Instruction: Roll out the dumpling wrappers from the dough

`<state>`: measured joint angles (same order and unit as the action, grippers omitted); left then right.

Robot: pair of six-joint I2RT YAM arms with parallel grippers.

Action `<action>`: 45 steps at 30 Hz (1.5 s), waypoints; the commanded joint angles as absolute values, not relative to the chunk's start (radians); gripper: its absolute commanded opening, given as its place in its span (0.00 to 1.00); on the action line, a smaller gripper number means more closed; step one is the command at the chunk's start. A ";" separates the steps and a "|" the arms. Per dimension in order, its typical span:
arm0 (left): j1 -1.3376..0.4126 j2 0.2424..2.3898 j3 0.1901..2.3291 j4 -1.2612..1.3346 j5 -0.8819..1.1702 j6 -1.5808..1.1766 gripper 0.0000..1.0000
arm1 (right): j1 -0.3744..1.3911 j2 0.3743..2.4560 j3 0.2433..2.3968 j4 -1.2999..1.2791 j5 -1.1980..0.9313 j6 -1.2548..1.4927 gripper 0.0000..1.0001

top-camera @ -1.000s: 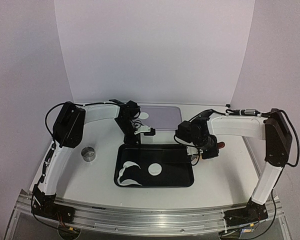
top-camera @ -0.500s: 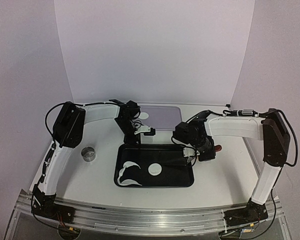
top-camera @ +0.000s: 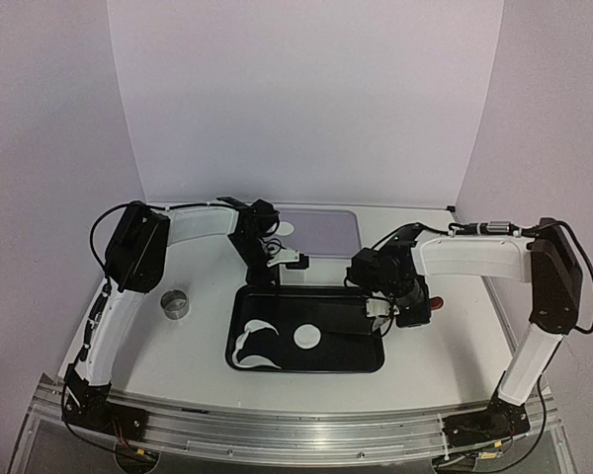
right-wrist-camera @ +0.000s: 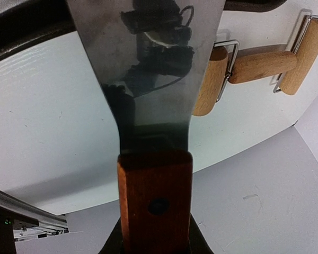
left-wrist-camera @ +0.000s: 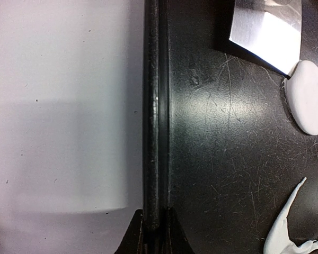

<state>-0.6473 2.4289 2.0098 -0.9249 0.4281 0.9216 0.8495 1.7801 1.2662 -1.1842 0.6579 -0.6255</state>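
Observation:
A black tray [top-camera: 361, 357] lies mid-table. On it are one round dumpling wrapper [top-camera: 304, 336] and curved strips of leftover dough [top-camera: 249, 348]. My left gripper [top-camera: 274, 281] is shut on the tray's far left rim [left-wrist-camera: 155, 132]. In the left wrist view the wrapper [left-wrist-camera: 309, 98] and a dough strip [left-wrist-camera: 286, 227] lie at the right. My right gripper [top-camera: 403, 302] is shut on the wooden handle [right-wrist-camera: 155, 201] of a metal scraper. The scraper's blade [top-camera: 373, 310] reaches over the tray's right end. The blade [left-wrist-camera: 267, 32] also shows in the left wrist view.
A lavender mat [top-camera: 326, 232] lies behind the tray with a small white piece [top-camera: 286, 227] on it. A metal ring cutter [top-camera: 176, 303] stands left of the tray. A wooden rolling pin [right-wrist-camera: 265, 61] lies on the table beyond the scraper.
My right gripper has shifted a little toward the near edge with the scraper. The left gripper, the tray, the wrapper and the dough have not moved.

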 commanded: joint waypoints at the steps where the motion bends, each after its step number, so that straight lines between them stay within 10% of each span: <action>1: -0.655 2.474 2.035 -0.812 0.329 0.970 0.00 | 0.900 1.731 1.239 -1.293 0.572 -0.683 0.00; 45: -0.661 2.470 2.069 -0.847 0.341 0.966 0.00 | 0.929 1.800 1.297 -1.334 0.659 -0.559 0.00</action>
